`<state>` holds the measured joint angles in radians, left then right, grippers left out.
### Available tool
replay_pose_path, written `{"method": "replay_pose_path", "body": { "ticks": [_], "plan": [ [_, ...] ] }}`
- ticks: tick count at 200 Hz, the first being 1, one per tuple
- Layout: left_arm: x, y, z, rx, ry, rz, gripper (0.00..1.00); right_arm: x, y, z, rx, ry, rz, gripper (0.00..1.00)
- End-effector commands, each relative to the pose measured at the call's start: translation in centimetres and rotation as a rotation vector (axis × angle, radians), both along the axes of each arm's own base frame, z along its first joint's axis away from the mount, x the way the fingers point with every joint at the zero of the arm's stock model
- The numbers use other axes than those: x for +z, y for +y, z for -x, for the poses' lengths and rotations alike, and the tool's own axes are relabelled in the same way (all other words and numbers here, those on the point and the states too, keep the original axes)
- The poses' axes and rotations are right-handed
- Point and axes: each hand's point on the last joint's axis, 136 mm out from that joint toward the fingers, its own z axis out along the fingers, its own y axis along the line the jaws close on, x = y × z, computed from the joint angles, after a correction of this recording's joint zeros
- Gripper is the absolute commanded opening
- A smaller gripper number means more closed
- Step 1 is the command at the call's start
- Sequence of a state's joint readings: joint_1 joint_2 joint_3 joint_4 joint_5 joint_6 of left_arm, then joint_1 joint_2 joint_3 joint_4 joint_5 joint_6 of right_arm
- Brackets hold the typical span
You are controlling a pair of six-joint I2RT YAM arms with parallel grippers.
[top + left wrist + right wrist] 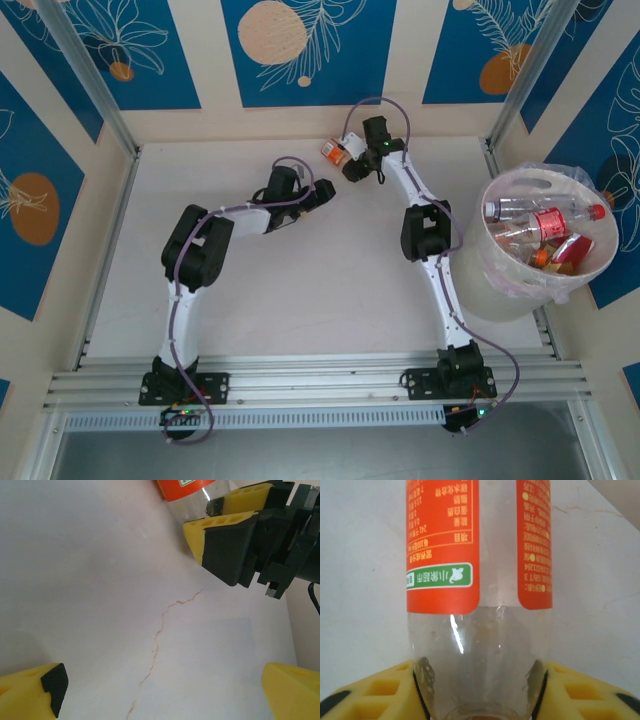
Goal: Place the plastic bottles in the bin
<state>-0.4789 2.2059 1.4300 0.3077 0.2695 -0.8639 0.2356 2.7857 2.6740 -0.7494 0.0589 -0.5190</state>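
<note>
A clear plastic bottle (335,152) with an orange label lies on the white table near the back wall. My right gripper (354,166) is shut on it. In the right wrist view the yellow fingers (375,692) press both sides of the bottle (475,580) at its clear end, below the label. My left gripper (318,192) hangs open just left of it, over bare table, with nothing between its fingertips (50,687). The left wrist view also catches the bottle (192,487) and the right gripper (216,511) at the top. The bin (500,290) stands at the right, holding several bottles (545,215).
The white table (125,580) has a thin brown crack (157,635) running across it. Metal frame posts and the back wall (300,120) bound the table. Both arms reach toward the back middle, close to each other.
</note>
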Motion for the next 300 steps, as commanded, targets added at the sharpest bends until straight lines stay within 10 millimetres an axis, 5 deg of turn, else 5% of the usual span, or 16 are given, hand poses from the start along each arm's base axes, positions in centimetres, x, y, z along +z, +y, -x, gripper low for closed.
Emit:
{"method": "replay_pose_path", "body": {
  "ticks": [1, 38, 67, 137, 175, 218, 273, 300],
  "plan": [
    [1.7, 0.1, 0.6, -0.018, -0.033, 0.014, 1.00, 2.0, 0.3, 1.1, 0.025, 0.009, 0.012, 0.35],
    [4.4, 1.0, 1.8, -0.007, -0.086, 0.029, 1.00, 8.3, 0.3, 1.3, -0.028, -0.092, -0.030, 0.20],
    [7.4, 1.8, 3.7, -0.022, -0.157, 0.057, 1.00, 16.0, 0.9, 4.1, -0.062, -0.208, -0.103, 0.19],
    [17.3, 2.7, 11.4, -0.211, -0.460, 0.107, 1.00, 28.8, 0.4, 19.1, -0.179, -0.318, -0.341, 0.19],
    [18.9, 2.9, 14.1, -0.264, -0.532, 0.087, 1.00, 33.2, -6.0, 25.9, -0.471, -0.391, -0.342, 0.19],
    [18.6, 2.8, 14.1, -0.256, -0.523, 0.105, 1.00, 34.9, -18.8, 35.9, -1.072, -0.571, -0.465, 0.16],
    [19.2, 1.0, 14.5, -0.299, -0.490, 0.147, 1.00, 33.7, -27.7, 45.4, -1.594, -0.714, -0.527, 0.13],
    [18.9, 0.5, 15.0, -0.302, -0.482, 0.125, 1.00, 31.6, -28.9, 46.7, -1.699, -0.674, -0.426, 0.19]
  ]
}}
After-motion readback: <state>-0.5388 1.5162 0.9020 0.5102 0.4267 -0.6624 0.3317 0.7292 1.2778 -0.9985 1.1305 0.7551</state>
